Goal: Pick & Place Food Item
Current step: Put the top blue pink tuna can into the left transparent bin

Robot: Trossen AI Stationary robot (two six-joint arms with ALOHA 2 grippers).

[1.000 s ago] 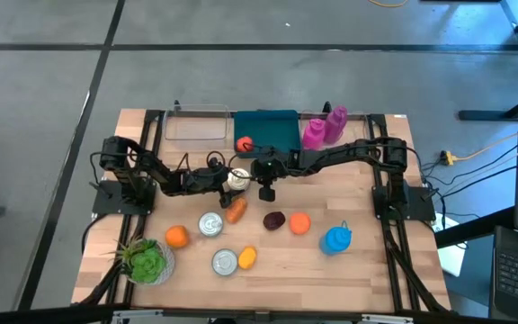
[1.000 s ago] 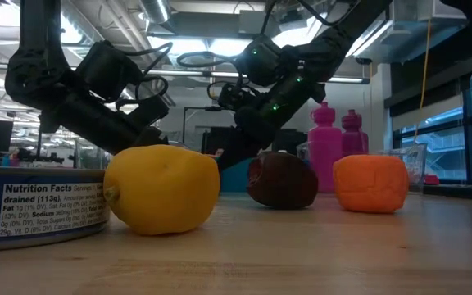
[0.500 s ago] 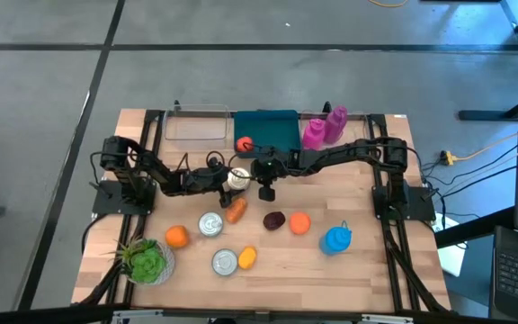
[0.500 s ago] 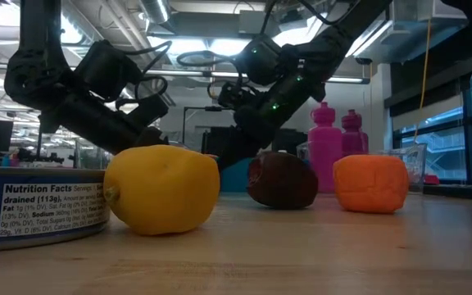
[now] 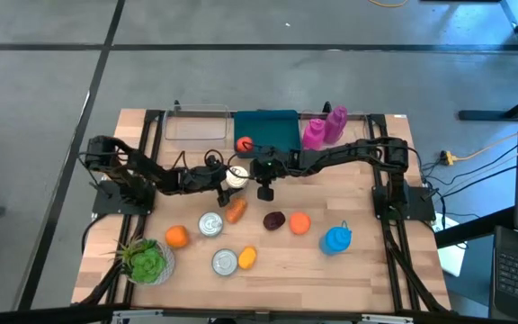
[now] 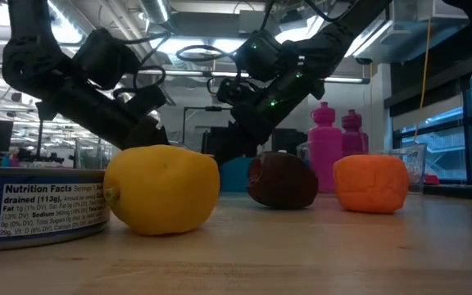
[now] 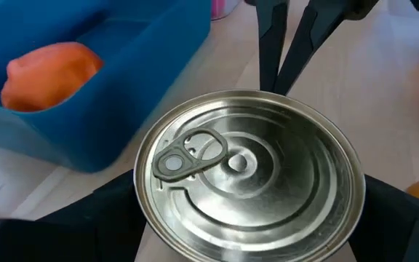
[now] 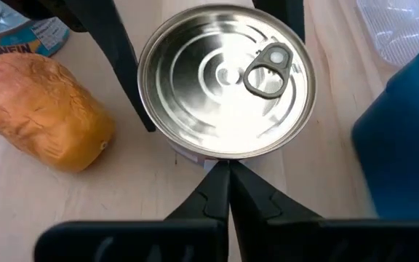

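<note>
Bin (image 5: 266, 129), blue and open-topped, sits at the table's (image 5: 358, 270) far edge and holds one orange fruit (image 5: 244, 143) at its left end; the left wrist view shows the same fruit (image 7: 48, 64) lying against the bin's (image 7: 133, 65) inner wall. A clear tray (image 5: 196, 128) stands just left of the bin, its contents too faint to tell. Two pink bottles (image 5: 323, 128) stand just right of the bin, upright.

In front of the bin's near left corner stands a can (image 5: 236, 176), lid up with a pull ring (image 7: 188, 151). The left gripper (image 5: 226, 178) has its fingers (image 8: 118, 62) spread wide to either side of this can (image 7: 247, 182), close against its rim; whether it bears the weight cannot be told. The right gripper (image 5: 264, 187) hangs just beside the can on its right, its jaws pressed together into a point (image 8: 224, 185) near the can's (image 8: 226, 78) edge, holding nothing.

A sweet potato (image 5: 235, 211) lies near the can, toward the front. Two more cans (image 5: 210, 224) (image 5: 225, 262) stand further forward, with a lemon (image 5: 247, 257) touching the front one, an orange (image 5: 177, 237) to the left, and lettuce (image 5: 144, 261) at the front left corner. A dark plum (image 5: 274, 220), an orange block (image 5: 299, 222) and a blue bottle (image 5: 335, 239) sit to the right.
</note>
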